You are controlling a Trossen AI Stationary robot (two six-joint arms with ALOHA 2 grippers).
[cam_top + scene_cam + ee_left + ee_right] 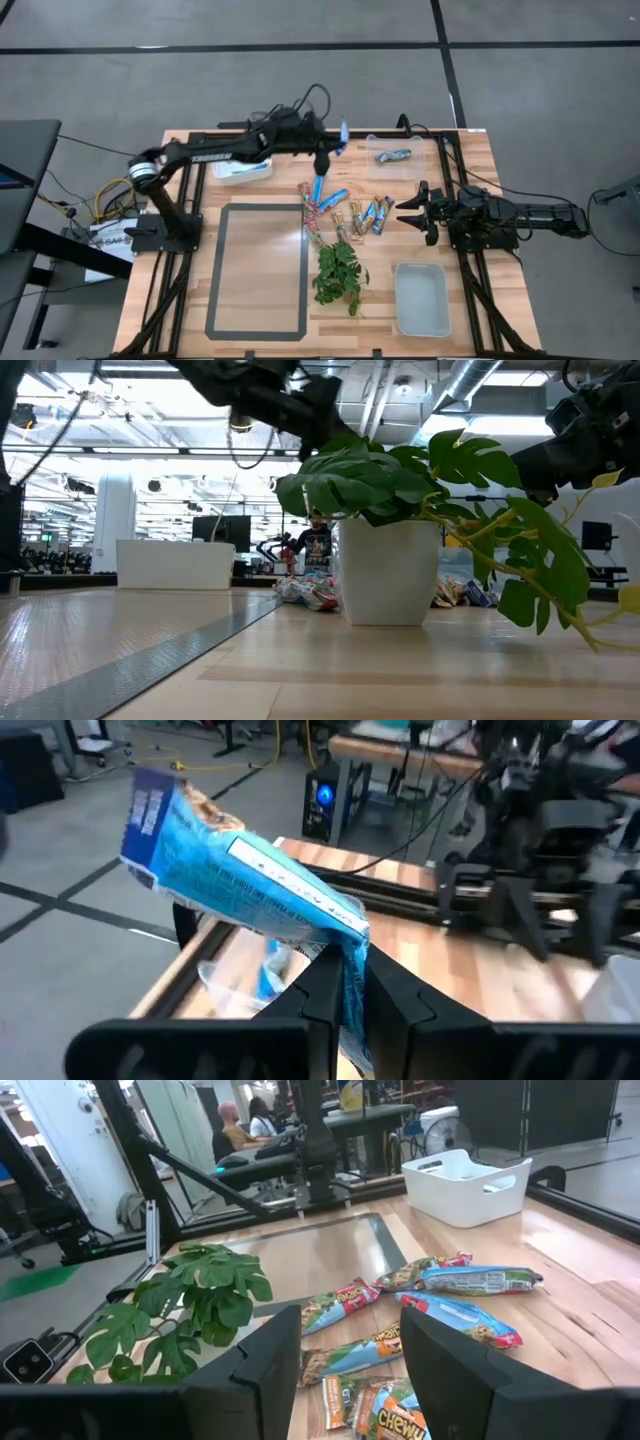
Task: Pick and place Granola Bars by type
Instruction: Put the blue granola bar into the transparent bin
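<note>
Blue-wrapped bar (245,880) is pinched by its tail in my left gripper (345,985), lifted near the clear tray (400,157) for sorting; my right gripper (350,1342) waits with fingers apart over the remaining pile (420,1305)

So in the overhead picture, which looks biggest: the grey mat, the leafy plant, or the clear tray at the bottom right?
1. Grey mat, clearly largest.
2. Clear tray.
3. Leafy plant, close to the tray in spread, so that order is unsure.
</note>
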